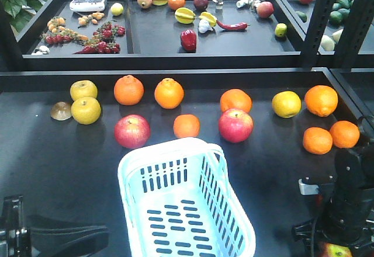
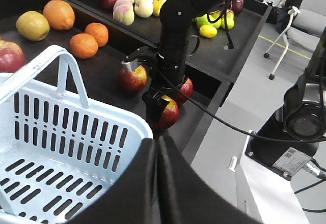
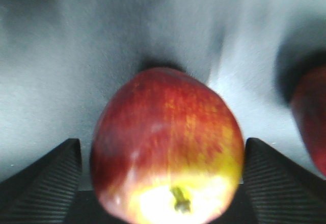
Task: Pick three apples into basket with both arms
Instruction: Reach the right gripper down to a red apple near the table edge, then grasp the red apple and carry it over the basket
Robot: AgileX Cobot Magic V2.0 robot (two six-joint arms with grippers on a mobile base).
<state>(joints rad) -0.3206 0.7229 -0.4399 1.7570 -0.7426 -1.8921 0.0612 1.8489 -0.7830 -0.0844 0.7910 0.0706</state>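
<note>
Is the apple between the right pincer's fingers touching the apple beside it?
Apart: right wrist view shows bare table between the centred apple and the neighbouring apple.

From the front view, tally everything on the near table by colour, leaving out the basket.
Oranges: 7
Yellow fruit: 3
Red apples: 5, three partly hidden at the right gripper
Brown piece: 1
Total: 16
</note>
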